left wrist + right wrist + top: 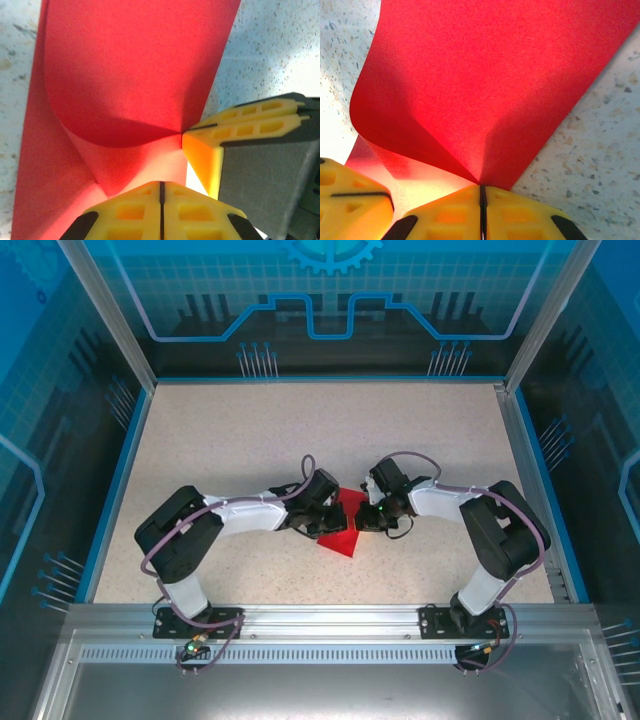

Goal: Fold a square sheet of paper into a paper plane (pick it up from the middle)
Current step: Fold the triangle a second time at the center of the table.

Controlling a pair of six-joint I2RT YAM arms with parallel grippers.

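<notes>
Setting: speckled beige table walled by blue-lit panels, with a metal rail along the near edge
Paper: bright red square sheet of paper near the table's middle, 1 corner lying flat toward the rail, the rest lifted
On the left: left gripper, its 2 yellow fingers pressed together and clamped on the sheet's edge
On the right: right gripper, yellow fingers likewise closed tight, pinching the paper where the raised flap narrows to a point
Spacing: both grippers sit just beside each other over the sheet, and the right one's fingertip meets the paper next to the left one's grip in the left wrist view
Fold: upper layer bows in a soft curl over the lower layer, throwing a dark shadow beneath, with no sharp crease visible
</notes>
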